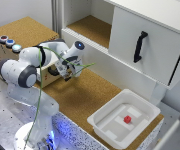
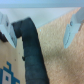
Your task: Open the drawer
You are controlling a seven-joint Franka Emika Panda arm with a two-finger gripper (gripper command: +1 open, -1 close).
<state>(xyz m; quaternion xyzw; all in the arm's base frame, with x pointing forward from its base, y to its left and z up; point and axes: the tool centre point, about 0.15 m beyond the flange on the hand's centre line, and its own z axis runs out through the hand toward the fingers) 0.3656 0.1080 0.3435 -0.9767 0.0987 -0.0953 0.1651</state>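
Note:
The white drawer (image 1: pixel 155 35) with a black vertical handle (image 1: pixel 140 46) is at the upper part of the exterior view's right, in a white cabinet. Its front stands forward of the open cork-floored shelf (image 1: pixel 92 27) beside it. My gripper (image 1: pixel 70 70) hangs over the cork tabletop (image 1: pixel 85 95), well to the exterior view's left of the handle and lower down. In the wrist view the fingers (image 2: pixel 70 30) stand wide apart with nothing between them, so the gripper is open. The drawer and handle do not show in the wrist view.
A white tray (image 1: pixel 110 122) holding a small red cube (image 1: pixel 127 119) sits on the table below the drawer. A cardboard box with coloured buttons (image 1: pixel 10 42) stands behind the arm. A black cable (image 2: pixel 30 50) crosses the wrist view; green cables (image 1: pixel 82 66) trail near the gripper.

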